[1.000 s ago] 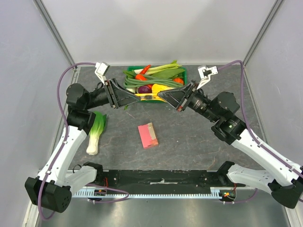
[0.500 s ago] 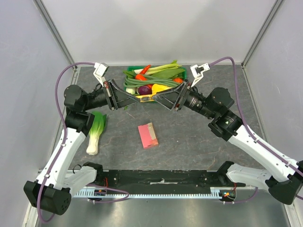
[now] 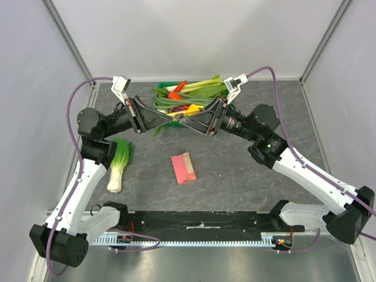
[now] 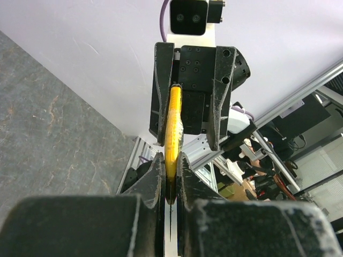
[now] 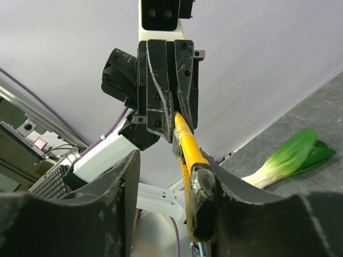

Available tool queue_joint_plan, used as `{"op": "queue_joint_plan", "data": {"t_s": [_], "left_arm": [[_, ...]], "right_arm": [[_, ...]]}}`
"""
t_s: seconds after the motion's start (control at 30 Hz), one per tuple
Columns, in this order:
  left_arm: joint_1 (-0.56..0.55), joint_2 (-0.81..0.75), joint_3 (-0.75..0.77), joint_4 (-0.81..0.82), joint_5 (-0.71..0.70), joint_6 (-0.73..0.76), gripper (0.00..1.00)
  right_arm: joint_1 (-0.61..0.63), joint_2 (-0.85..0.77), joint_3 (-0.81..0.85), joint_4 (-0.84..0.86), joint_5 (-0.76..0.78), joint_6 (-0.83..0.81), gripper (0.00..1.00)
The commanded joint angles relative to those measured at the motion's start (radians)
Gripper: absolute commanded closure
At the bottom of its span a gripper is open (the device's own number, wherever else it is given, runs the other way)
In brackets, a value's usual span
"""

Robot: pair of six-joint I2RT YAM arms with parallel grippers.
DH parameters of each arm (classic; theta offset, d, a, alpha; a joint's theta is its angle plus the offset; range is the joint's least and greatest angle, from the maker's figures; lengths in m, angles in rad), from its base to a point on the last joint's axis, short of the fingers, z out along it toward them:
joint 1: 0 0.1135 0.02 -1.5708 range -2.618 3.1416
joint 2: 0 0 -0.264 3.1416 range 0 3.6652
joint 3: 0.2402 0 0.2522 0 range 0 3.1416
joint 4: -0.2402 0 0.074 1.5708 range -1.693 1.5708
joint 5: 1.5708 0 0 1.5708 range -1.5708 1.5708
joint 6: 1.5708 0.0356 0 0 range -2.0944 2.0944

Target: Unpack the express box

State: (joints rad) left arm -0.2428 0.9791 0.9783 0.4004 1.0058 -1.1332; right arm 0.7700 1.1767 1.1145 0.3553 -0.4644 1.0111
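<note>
1. Jaws face each other tip to tip over the green crate [image 3: 228, 89].
2. The pink box [image 3: 184, 168] lies flat on the counter [image 3: 247, 170], well apart from both arms.
3. The left jaws are clamped on the yellow cutter [image 4: 172, 120] and the right jaws are apart around it. Move the right jaws further in along the cutter and close them on it.

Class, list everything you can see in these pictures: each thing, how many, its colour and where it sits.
box: 1, pink, table centre
crate: 1, green, far middle of table
vegetables: several, mixed colours, in crate
leafy vegetable: 1, green and white, table left
tool: 1, yellow, between the claws, by crate
table: 1, grey
left claw: 1, black, shut on tool
right claw: 1, black, open around tool
left arm, right arm: 2, white and black, from near edge
</note>
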Motion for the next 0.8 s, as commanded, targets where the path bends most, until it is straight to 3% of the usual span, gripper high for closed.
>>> {"op": "queue_joint_plan", "data": {"t_s": [0.0, 0.13, 0.77], "left_arm": [[0.000, -0.003, 0.003, 0.060, -0.021, -0.059, 0.98], [0.002, 0.000, 0.003, 0.060, -0.018, -0.059, 0.98], [-0.001, 0.007, -0.010, 0.058, 0.010, -0.056, 0.98]], "right_arm": [[0.005, -0.009, 0.033, 0.091, -0.031, 0.020, 0.52], [0.005, -0.002, 0.031, 0.099, -0.028, 0.023, 0.57], [0.005, 0.060, 0.045, 0.126, -0.002, 0.021, 0.56]]}}
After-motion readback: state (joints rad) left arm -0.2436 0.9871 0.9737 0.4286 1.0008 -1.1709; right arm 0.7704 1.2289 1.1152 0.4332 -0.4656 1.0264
